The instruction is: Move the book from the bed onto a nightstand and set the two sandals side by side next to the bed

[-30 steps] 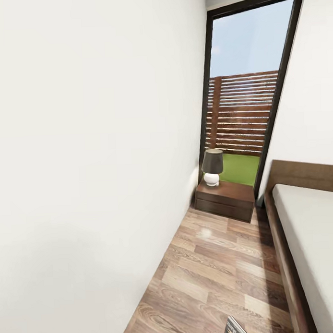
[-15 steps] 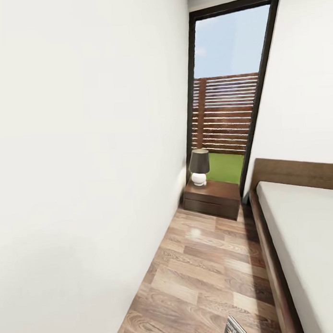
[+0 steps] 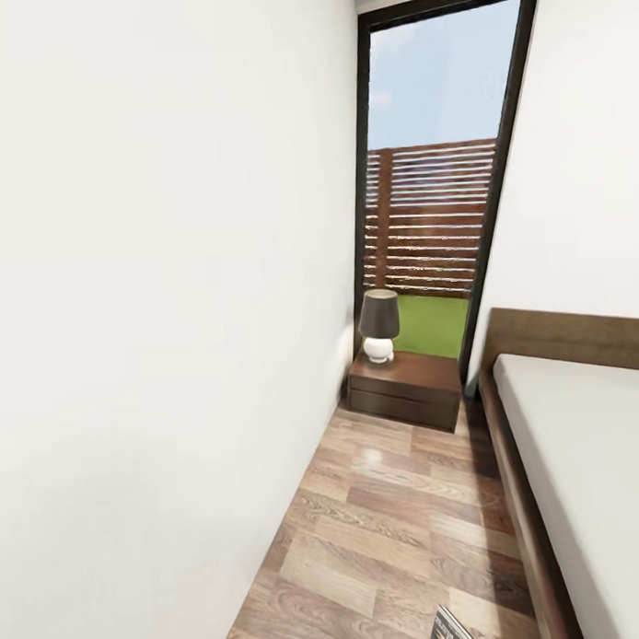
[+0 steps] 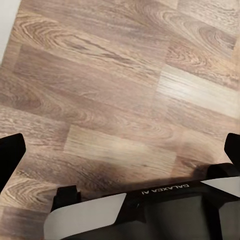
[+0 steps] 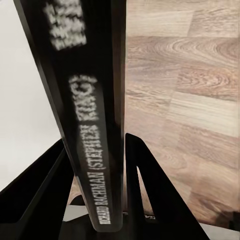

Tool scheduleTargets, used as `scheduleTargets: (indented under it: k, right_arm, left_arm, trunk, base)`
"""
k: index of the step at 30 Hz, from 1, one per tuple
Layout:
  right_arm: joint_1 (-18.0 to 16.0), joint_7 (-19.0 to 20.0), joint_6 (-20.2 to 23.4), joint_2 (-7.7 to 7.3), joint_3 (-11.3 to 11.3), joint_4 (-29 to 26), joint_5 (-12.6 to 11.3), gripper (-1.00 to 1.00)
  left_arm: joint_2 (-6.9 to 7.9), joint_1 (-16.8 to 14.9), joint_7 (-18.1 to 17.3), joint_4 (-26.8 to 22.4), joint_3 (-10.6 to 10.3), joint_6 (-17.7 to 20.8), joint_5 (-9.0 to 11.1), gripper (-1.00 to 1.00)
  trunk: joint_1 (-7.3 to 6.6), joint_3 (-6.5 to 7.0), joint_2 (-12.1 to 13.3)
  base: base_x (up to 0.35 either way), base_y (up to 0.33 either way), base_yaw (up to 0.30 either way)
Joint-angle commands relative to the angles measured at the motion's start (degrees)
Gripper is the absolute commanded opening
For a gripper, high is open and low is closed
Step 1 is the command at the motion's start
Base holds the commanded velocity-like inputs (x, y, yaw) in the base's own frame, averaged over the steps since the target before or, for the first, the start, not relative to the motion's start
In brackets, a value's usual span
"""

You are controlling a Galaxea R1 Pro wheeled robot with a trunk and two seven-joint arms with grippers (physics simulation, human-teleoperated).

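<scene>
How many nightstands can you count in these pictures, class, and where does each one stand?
1. The nightstand stands at the far end of the floor strip, between the white wall and the bed, below the window, carrying a lamp. Another may be out of frame.

1 nightstand (image 3: pixel 404 388) with 2 drawers is counted, and 1 lamp (image 3: pixel 379 325) on it. 1 bed (image 3: pixel 583 476) with 1 headboard (image 3: pixel 569 338) is counted, 1 tall window (image 3: pixel 439 168), and 1 book (image 5: pixel 87 115), gripped between the 2 fingers (image 5: pixel 145 190) of 1 gripper.
</scene>
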Motion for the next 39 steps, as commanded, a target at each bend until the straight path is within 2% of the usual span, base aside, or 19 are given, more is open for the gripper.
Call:
scheduleTargets:
  k: [1,17,28,39]
  right_arm:
    - [-0.1,0.0,-0.4,-0.06,-0.5,0.2,0.5,-1.00]
    - [-0.1,0.0,-0.4,0.10,-0.5,0.2,0.5,-1.00]
    - [-0.1,0.0,-0.4,0.19,-0.5,0.2,0.5,-1.00]
    - [-0.1,0.0,-0.4,0.20,-0.5,0.2,0.5,-1.00]
  left_arm:
    - [0.01,0.0,-0.2,-0.1,0.5,0.1,-0.6,1.00]
    - [0.03,0.0,-0.2,-0.1,0.5,0.1,-0.6,1.00]
    - [0.02,0.0,-0.2,-0.1,0.5,0.1,-0.6,1.00]
    - [0.00,0.0,-0.2,-0.1,0.5,0.1,-0.6,1.00]
  trunk:
    - [0.02,-0.08,-0.1]
    - [0.02,-0.08,-0.1]
    - [0.02,-0.08,-0.1]
    - [0.02,-0.08,-0.1]
  base:
    - [0.130,-0.045,0.000]
    - [0.020,-0.005,-0.071]
    - [0.265,0.000,-0.002]
    - [0.026,0.000,-0.058]
